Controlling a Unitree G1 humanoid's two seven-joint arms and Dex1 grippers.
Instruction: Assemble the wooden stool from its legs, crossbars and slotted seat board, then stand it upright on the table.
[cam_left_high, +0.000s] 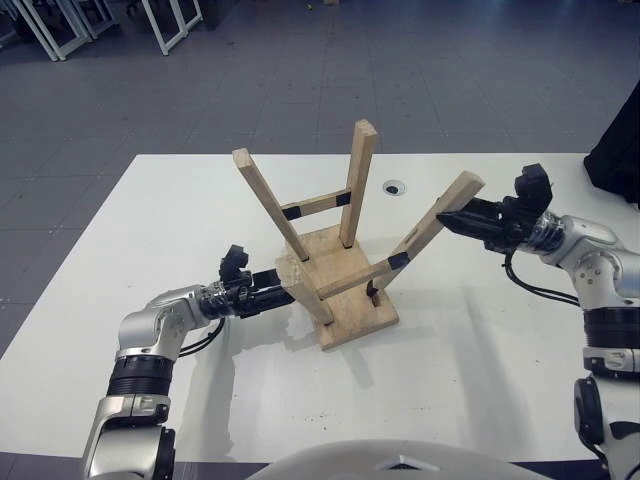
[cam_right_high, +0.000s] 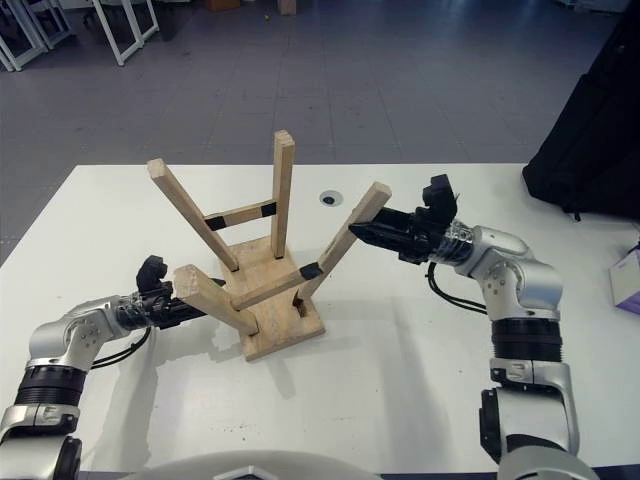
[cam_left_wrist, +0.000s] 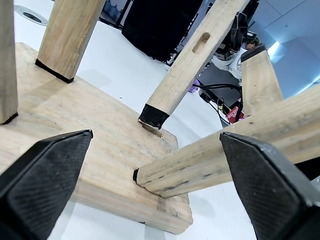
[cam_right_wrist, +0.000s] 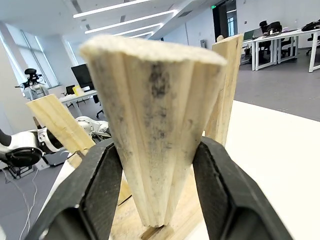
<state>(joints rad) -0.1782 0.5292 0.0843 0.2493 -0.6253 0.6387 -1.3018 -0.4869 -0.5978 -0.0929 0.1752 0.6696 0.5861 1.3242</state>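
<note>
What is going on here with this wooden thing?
A stool stands upside down, its seat board flat on the white table and four legs pointing up. The right gripper has its fingers shut on the top of the right-hand leg. The left gripper sits low, fingers open beside the nearest leg.

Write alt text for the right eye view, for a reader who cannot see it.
A pale wooden stool stands upside down on a white table, its square seat board flat and four legs pointing up. The black right gripper is shut on the top of the right-hand leg; the black left gripper is open beside the near left leg.
</note>
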